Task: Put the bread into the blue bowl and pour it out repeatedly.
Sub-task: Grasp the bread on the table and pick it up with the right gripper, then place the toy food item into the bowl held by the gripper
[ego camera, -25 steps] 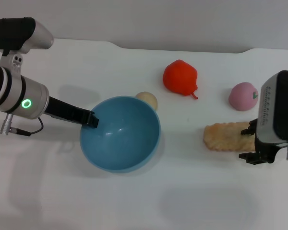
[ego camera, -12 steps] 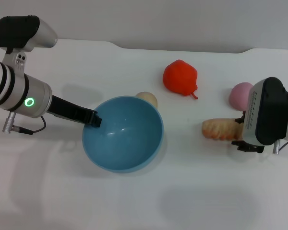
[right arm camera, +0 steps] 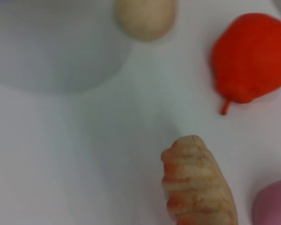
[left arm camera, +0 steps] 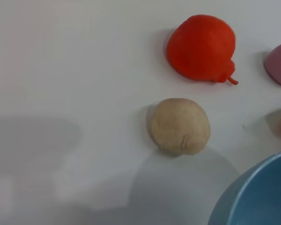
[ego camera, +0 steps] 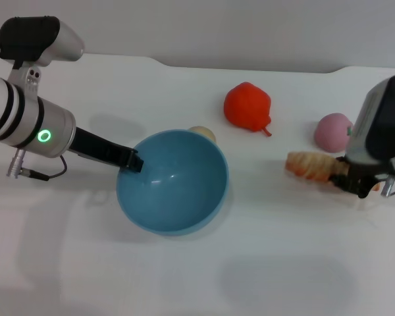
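The blue bowl [ego camera: 174, 184] sits left of the table's middle with nothing inside it. My left gripper [ego camera: 129, 160] is shut on the bowl's left rim; a slice of that rim [left arm camera: 253, 197] shows in the left wrist view. At the right, my right gripper [ego camera: 353, 178] is closing on one end of the bread [ego camera: 309, 164]. The loaf rests on the table, and its free end points toward the bowl. In the right wrist view the bread [right arm camera: 199, 187] shows its orange-and-cream ridges.
A small beige ball [ego camera: 203, 133] lies behind the bowl. A red fruit [ego camera: 248, 106] sits behind the middle, and a pink fruit [ego camera: 332, 131] sits just behind the bread. The white table's back edge [ego camera: 250, 68] runs behind them.
My right gripper is now closing on the bread. The left arm has nudged the bowl slightly to the right.
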